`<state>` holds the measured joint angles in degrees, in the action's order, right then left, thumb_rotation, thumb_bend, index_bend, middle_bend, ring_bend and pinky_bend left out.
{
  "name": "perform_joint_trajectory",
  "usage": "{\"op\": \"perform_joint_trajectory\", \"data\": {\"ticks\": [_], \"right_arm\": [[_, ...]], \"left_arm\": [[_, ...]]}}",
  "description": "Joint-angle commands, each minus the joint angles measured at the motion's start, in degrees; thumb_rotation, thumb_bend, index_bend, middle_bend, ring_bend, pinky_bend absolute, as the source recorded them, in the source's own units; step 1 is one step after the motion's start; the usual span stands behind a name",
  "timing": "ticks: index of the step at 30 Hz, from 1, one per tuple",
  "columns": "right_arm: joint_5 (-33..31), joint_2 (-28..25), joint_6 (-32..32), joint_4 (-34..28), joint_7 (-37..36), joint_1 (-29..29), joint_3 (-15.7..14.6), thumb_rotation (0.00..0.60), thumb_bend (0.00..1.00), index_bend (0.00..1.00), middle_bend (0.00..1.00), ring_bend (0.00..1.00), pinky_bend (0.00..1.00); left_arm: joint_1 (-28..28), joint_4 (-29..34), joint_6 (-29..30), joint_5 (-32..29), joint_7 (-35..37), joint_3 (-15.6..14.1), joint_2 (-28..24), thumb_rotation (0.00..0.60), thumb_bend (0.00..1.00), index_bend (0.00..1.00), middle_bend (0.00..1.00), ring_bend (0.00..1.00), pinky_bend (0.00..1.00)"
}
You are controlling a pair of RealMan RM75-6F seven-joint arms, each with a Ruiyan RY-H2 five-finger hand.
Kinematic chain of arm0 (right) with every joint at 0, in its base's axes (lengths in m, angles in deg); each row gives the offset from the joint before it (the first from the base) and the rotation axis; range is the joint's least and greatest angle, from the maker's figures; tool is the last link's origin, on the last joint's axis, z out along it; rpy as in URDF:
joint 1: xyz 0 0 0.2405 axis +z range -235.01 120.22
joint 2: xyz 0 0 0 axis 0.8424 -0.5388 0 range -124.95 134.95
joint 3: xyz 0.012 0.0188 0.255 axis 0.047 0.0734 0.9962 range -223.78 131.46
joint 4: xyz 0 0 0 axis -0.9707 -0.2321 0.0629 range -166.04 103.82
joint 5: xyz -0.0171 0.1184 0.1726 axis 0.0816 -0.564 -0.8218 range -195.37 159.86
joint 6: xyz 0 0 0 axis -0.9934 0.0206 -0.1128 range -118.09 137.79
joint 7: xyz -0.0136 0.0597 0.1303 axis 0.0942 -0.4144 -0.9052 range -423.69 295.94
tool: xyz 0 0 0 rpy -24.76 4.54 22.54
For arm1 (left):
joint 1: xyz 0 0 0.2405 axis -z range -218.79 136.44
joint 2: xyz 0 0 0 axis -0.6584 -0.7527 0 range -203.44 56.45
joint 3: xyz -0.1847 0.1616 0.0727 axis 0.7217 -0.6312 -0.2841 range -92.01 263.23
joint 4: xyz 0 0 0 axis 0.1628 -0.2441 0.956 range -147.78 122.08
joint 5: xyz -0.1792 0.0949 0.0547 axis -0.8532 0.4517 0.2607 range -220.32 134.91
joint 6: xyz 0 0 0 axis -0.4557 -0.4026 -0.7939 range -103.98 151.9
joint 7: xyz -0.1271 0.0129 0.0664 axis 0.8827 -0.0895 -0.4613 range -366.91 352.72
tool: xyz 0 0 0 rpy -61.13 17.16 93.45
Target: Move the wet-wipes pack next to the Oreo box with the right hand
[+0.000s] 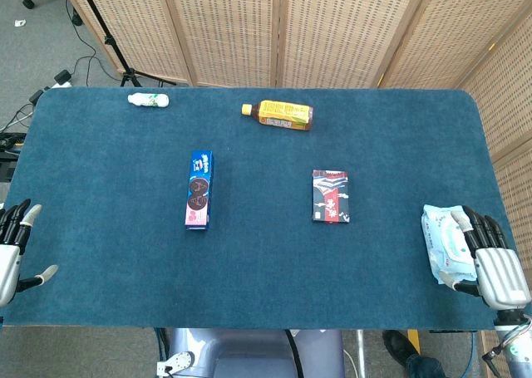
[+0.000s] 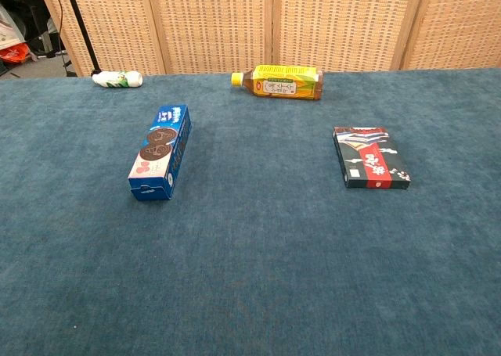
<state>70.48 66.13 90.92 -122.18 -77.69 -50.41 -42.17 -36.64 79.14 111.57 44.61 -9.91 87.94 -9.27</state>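
Left hand: The left hand (image 1: 10,249) sits at the near left edge of the table (image 1: 266,270). Its fingers are spread apart and it holds nothing. Only the head view shows it.
White bottle: A small white bottle (image 1: 149,100) lies on its side at the far left of the table.
Oreo box: The blue Oreo box (image 1: 199,189) lies flat, left of the middle. It is long and points away from the robot.
Yellow bottle: A yellow drink bottle (image 1: 278,115) lies on its side near the far edge, with its cap pointing left.
Dark box: A dark box with a red stripe (image 1: 331,196) lies flat, right of the middle, well apart from the Oreo box.
Wet-wipes pack: The pale blue wet-wipes pack (image 1: 445,241) lies near the right edge, far from the Oreo box. The chest view does not show it.
Right hand: The right hand (image 1: 492,257) is in the air above the pack's right side. Its fingers are straight and a little apart, and the fingertips (image 1: 467,223) lie over the edge of the pack. The thumb is above the near corner. It is not gripping the pack.
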Motion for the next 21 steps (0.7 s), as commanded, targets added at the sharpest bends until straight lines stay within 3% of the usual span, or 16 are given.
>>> {"op": "perform_joint_trajectory", "data": {"ticks": [1, 2, 3, 14, 21], "right_arm": [[-0.93, -4.03, -10.34, 7.27, -29.35, 6.17, 1.19, 0.6, 0.88, 0.0, 0.0, 0.0, 0.0], [-1.2, -3.5, -12.05, 10.34, -34.63, 6.92, 1.08, 0.6, 0.98, 0.0, 0.0, 0.0, 0.0], [-1.08, -3.01, -13.26, 12.73, -37.91, 7.5, 0.86, 0.6, 1.0, 0.0, 0.0, 0.0, 0.0], [0.14, 3.71, -23.61, 34.74, -63.22, 9.39, -4.54, 0.6, 1.0, 0.0, 0.0, 0.0, 0.0], [4.53, 5.34, -26.71, 41.05, -72.15, 10.65, -9.3, 0.6, 1.0, 0.0, 0.0, 0.0, 0.0]], "left_arm": [[0.14, 0.23, -0.27, -0.27, -0.44, 0.12, 0.07, 0.6, 0.0, 0.0, 0.0, 0.0, 0.0], [0.15, 0.23, -0.24, -0.3, -0.76, 0.17, 0.17, 0.6, 0.0, 0.0, 0.0, 0.0, 0.0], [0.16, 0.24, -0.25, -0.33, -0.97, 0.18, 0.25, 0.6, 0.0, 0.0, 0.0, 0.0, 0.0], [0.28, 0.57, -0.74, -0.85, -1.11, 0.33, 0.16, 0.6, 0.0, 0.0, 0.0, 0.0, 0.0], [0.35, 0.55, -0.91, -0.89, -0.78, 0.35, -0.01, 0.6, 0.0, 0.0, 0.0, 0.0, 0.0]]}}
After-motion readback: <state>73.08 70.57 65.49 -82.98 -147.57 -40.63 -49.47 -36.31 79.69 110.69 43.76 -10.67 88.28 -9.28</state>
